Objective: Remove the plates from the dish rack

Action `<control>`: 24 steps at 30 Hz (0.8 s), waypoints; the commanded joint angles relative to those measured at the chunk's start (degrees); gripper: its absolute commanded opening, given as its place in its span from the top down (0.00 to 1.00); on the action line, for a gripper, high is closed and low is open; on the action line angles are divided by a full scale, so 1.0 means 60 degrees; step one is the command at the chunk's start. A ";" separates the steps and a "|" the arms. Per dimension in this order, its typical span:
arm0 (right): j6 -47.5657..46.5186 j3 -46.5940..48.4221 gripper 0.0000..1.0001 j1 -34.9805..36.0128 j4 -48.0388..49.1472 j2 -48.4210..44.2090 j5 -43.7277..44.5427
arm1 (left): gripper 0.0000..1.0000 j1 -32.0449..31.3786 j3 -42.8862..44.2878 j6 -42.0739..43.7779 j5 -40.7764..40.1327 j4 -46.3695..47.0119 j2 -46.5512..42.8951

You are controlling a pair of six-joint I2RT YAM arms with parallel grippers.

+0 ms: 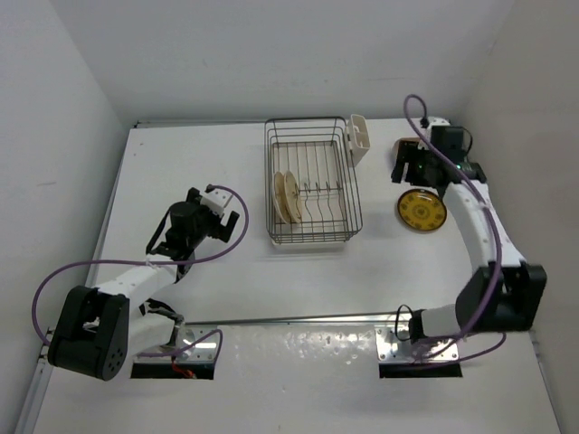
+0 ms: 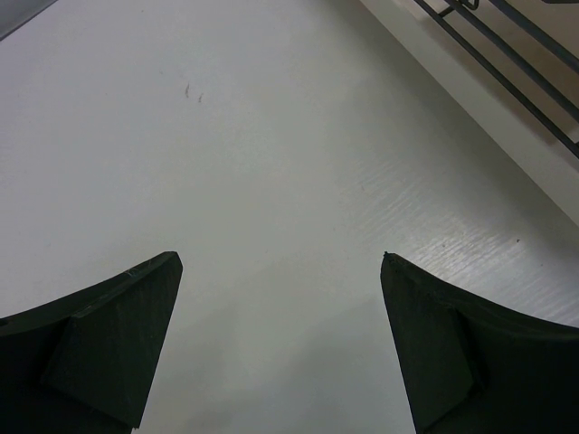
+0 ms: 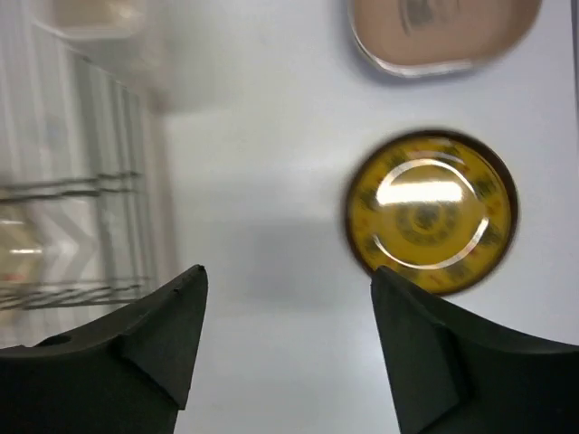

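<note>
Silver wire makes up the dish rack, which stands in the middle of the white table as seen from above. Two cream plates stand on edge in its left part, close together. A white cutlery cup hangs on its far right corner. To the right of the rack a yellow patterned plate lies flat on the table, apart from the wire. The right gripper hangs just beyond that plate. The left gripper sits to the left of the rack, pointing towards it.

From the left wrist, both dark fingers are spread as wide as they go, with only bare table between them. A few rack wires cross the top right corner.

From the right wrist, the fingers stand well apart and hold nothing. The yellow plate lies flat on the table beyond the right-hand finger, not touching it. A pinkish-beige plate lies flat farther off, near the yellow one, cut by the top edge. The rack is a blur on the left.
</note>
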 commanded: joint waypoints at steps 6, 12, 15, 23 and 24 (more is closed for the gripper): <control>0.0274 0.0105 0.70 0.1344 0.2210 -0.2060 -0.5003 | 0.11 0.0064 0.0387 -0.0355 -0.1044 0.0576 -0.0112; 0.0105 0.2788 0.40 0.4453 0.0769 0.0475 -0.3513 | 0.62 0.0166 0.1513 -0.0519 -0.3502 0.0034 -0.0770; 0.0768 0.2189 0.47 0.5039 0.2103 0.0637 -0.2473 | 0.63 0.0371 0.1882 -0.0108 -0.3873 -0.0054 -0.1254; 0.1193 0.2174 0.53 0.5802 0.2295 0.1750 -0.2543 | 0.42 0.0503 0.1385 -0.0648 -0.3302 -0.1781 -0.1958; 0.1208 0.2100 0.53 0.5875 0.2397 0.1794 -0.2587 | 0.42 0.0489 0.1312 -0.0823 -0.3288 -0.1855 -0.1943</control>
